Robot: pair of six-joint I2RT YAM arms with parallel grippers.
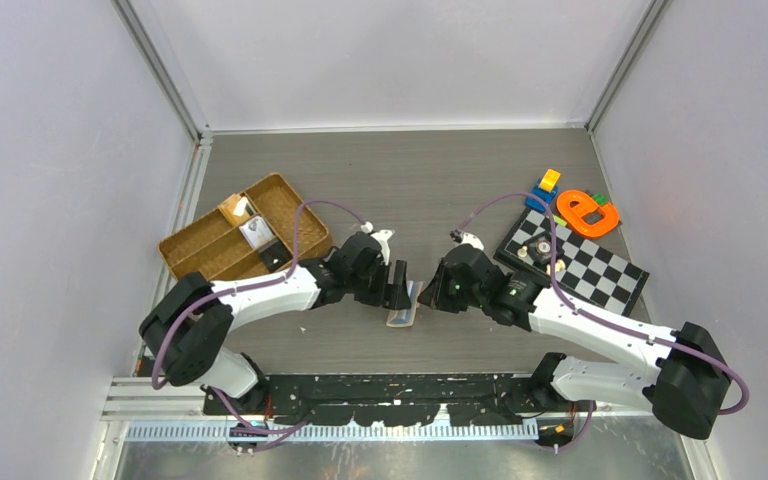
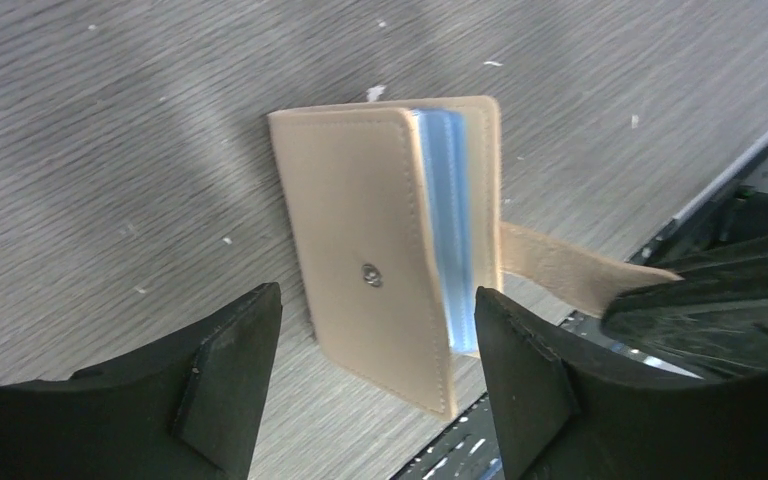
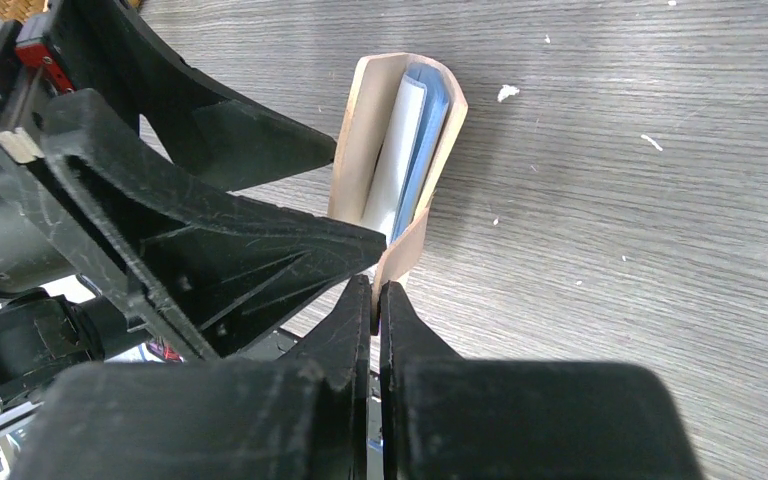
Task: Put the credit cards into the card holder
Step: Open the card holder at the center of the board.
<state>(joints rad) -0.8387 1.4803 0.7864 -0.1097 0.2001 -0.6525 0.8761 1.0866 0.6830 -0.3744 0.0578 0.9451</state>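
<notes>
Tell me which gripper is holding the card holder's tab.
The right gripper, shut on the snap tab; the left gripper stands open above the card holder.

No legible txt, labels or nos. anywhere in view.

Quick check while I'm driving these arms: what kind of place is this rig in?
Most likely a lab test cell, not a home: plain white panels on an aluminium frame enclose the table, and assorted props sit about: a chessboard, toy blocks, a wicker tray.
</notes>
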